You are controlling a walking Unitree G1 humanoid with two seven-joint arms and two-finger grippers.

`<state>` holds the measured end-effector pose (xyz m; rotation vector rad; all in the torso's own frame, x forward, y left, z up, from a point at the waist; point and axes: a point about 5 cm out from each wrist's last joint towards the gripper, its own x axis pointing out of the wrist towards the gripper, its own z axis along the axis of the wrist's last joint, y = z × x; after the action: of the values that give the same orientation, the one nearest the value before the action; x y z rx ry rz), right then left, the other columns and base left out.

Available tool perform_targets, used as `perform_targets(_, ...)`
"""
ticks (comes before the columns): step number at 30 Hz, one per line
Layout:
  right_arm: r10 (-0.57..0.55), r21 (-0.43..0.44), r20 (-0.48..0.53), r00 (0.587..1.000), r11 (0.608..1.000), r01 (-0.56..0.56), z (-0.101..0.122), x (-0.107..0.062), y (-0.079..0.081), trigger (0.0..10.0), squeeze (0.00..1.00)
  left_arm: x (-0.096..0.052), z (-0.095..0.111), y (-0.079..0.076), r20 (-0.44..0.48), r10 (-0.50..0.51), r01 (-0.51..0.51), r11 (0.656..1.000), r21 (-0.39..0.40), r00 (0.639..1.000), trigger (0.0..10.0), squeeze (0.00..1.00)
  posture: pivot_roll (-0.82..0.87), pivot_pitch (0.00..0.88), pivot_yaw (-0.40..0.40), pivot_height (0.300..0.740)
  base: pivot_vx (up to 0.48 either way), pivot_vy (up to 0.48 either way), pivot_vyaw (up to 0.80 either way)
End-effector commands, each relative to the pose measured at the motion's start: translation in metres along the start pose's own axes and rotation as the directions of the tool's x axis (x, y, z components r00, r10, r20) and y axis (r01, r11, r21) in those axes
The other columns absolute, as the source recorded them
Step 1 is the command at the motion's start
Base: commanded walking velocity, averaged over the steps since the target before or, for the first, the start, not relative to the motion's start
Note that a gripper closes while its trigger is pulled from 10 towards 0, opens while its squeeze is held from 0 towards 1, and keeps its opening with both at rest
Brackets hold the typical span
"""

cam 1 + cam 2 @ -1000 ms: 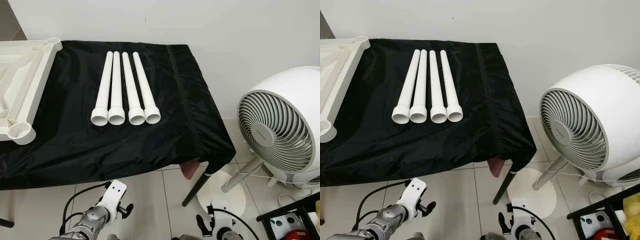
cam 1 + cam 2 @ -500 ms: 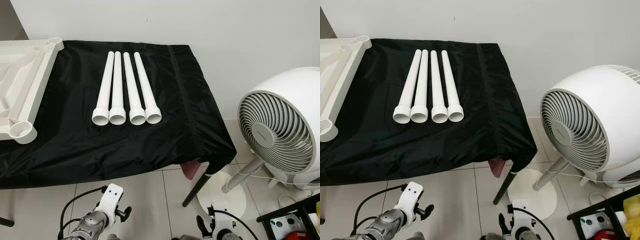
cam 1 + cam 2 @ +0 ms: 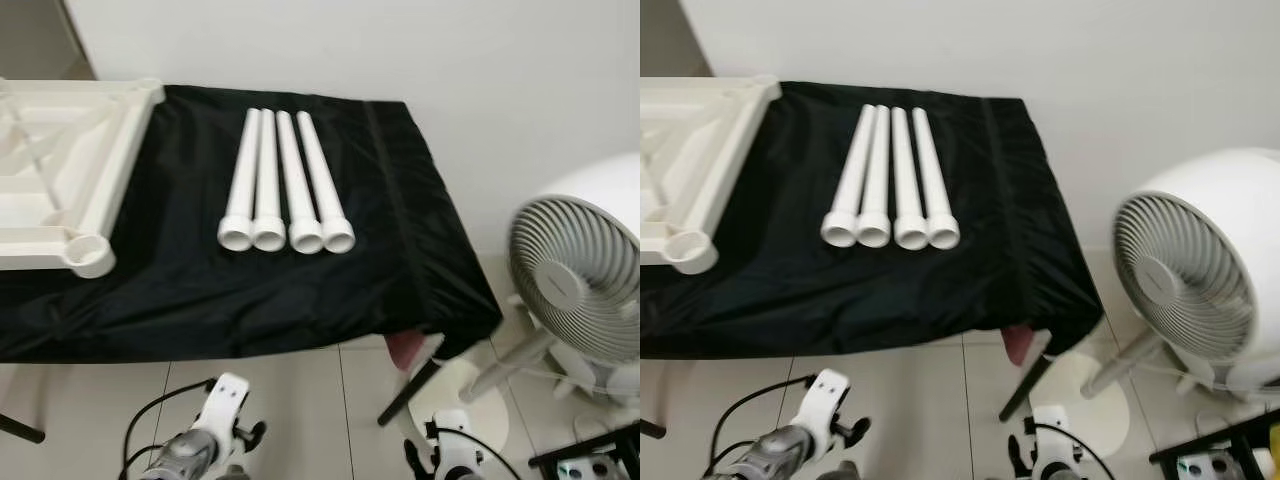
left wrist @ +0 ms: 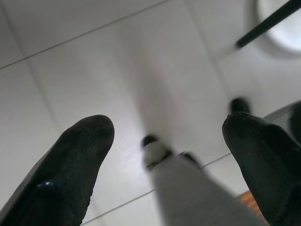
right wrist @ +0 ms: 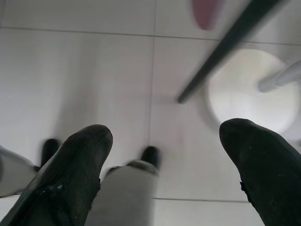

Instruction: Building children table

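White table legs (image 3: pixel 285 185) (four tubes, touching) lie on black cloth (image 3: pixel 200 280).

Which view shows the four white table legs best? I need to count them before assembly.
The left eye view: all four white legs lie side by side, whole, on the black cloth. The right eye view shows the same, slightly blurrier. The wrist views show floor tiles.

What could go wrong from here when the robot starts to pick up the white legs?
1. The four legs are round and lie touching side by side on the smooth black cloth; grasping one may roll the others.
2. The fan stands close beside the table's right end, so the right gripper could hit it when rising.
3. The frame lies close to the legs' left; a wide left-arm reach might knock it.
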<state>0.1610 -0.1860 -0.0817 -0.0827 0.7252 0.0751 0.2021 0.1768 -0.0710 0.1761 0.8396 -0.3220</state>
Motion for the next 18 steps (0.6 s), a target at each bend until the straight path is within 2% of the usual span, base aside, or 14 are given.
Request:
perform_targets(1, -0.008, -0.009, -0.031, 0.999, 1.0, 0.008, -0.0085, -0.0042, -0.004, 10.0, 0.0, 0.0006, -0.0022, -0.0012, -0.014, 0.043, -0.044, 0.999, -0.016, 0.999, 10.0, 0.0, 0.06, 0.0, -0.063, 0.74, 0.0, 0.337, 0.0)
perform_targets(10, 0.001, -0.021, -0.041, 0.999, 1.0, -0.002, -0.0107, -0.0053, -0.0037, 10.0, 0.0, -0.0011, -0.008, -0.0006, -0.03, 0.049, -0.05, 0.999, -0.022, 0.998, 10.0, 0.0, 0.07, 0.0, -0.069, 0.74, 0.0, 0.35, 0.0)
perform_targets(18, 0.009, -0.034, -0.044, 0.999, 0.999, -0.01, -0.0105, -0.005, -0.0033, 10.0, 0.0, -0.0001, -0.0045, -0.0012, -0.014, 0.054, -0.054, 0.998, -0.024, 0.998, 10.0, 0.0, 0.08, 0.0, -0.076, 0.74, 0.0, 0.364, 0.0)
